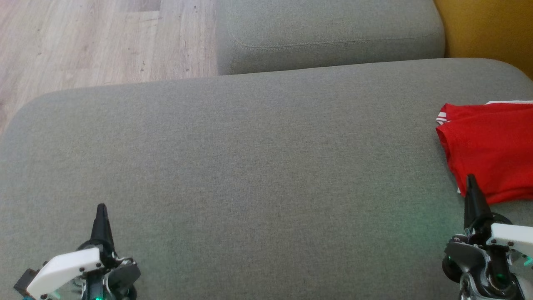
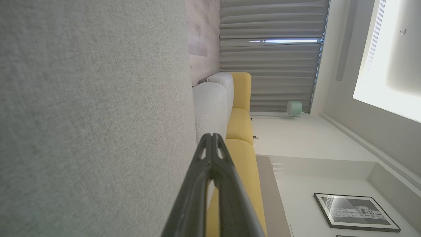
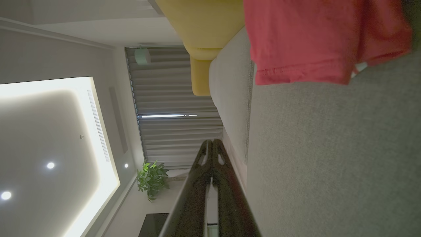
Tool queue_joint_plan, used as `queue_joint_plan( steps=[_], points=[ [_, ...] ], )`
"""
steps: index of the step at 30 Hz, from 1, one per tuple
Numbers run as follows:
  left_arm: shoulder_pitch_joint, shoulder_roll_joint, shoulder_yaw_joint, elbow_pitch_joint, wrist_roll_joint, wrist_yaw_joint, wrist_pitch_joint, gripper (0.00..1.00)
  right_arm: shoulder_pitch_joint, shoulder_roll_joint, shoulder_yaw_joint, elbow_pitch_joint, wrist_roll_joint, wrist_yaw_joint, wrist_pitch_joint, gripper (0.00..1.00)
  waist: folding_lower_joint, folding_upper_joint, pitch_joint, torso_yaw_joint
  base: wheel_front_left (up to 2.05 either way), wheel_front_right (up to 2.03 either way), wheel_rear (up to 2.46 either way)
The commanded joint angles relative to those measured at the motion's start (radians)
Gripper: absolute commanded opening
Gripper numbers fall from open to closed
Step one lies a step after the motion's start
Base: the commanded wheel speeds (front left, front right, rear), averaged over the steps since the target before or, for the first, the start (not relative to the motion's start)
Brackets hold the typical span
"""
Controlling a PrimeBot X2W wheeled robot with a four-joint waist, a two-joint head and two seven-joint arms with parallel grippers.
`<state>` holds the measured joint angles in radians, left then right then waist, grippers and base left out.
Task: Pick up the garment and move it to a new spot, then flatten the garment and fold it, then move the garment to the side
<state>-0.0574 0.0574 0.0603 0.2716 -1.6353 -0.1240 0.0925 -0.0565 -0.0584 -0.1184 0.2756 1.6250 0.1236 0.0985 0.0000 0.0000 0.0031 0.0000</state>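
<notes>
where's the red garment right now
In the head view the red garment lies at the far right edge of the grey cushion, on the robot's right, just ahead of the shut right tool.

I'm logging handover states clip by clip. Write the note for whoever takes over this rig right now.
Left gripper: shut, empty, above the grey cushion.
Right gripper: shut, empty, by the near edge of the red garment, not gripping it.
Red garment: lies on the cushion's right side, apparently folded flat, with white trim at its far corner.
Done: seemingly folded and moved aside.
Left: probably nothing. Check the fold, since the garment runs past the head view's right edge.
</notes>
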Motion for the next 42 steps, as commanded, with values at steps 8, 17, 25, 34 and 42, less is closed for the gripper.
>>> queue_joint_plan(
  steps=[8, 17, 25, 34, 42],
  points=[
    [-0.049, 0.006, 0.035, -0.027, 0.012, -0.007, 0.006, 0.00, -0.050, -0.001, 0.016, -0.032, -0.007, 0.007, 0.005, 0.00, 0.0000, 0.0000, 0.000, 0.000, 0.00, 0.00, 0.00],
    [-0.049, 0.005, 0.038, -0.027, 0.014, -0.007, 0.008, 0.00, -0.050, 0.000, 0.015, -0.031, -0.008, 0.007, 0.007, 0.00, 0.0000, 0.0000, 0.000, 0.000, 0.00, 0.00, 0.00],
    [-0.049, 0.003, 0.039, -0.027, 0.015, -0.007, 0.009, 0.00, -0.051, 0.001, 0.013, -0.031, -0.009, 0.007, 0.008, 0.00, 0.0000, 0.0000, 0.000, 0.000, 0.00, 0.00, 0.00],
    [-0.050, 0.002, 0.041, -0.027, 0.017, -0.007, 0.011, 0.00, -0.051, 0.002, 0.012, -0.031, -0.010, 0.007, 0.009, 0.00, 0.0000, 0.0000, 0.000, 0.000, 0.00, 0.00, 0.00],
    [-0.050, 0.001, 0.043, -0.027, 0.018, -0.007, 0.012, 0.00, -0.051, 0.003, 0.011, -0.031, -0.011, 0.007, 0.009, 0.00, 0.0000, 0.0000, 0.000, 0.000, 0.00, 0.00, 0.00]
  ],
)
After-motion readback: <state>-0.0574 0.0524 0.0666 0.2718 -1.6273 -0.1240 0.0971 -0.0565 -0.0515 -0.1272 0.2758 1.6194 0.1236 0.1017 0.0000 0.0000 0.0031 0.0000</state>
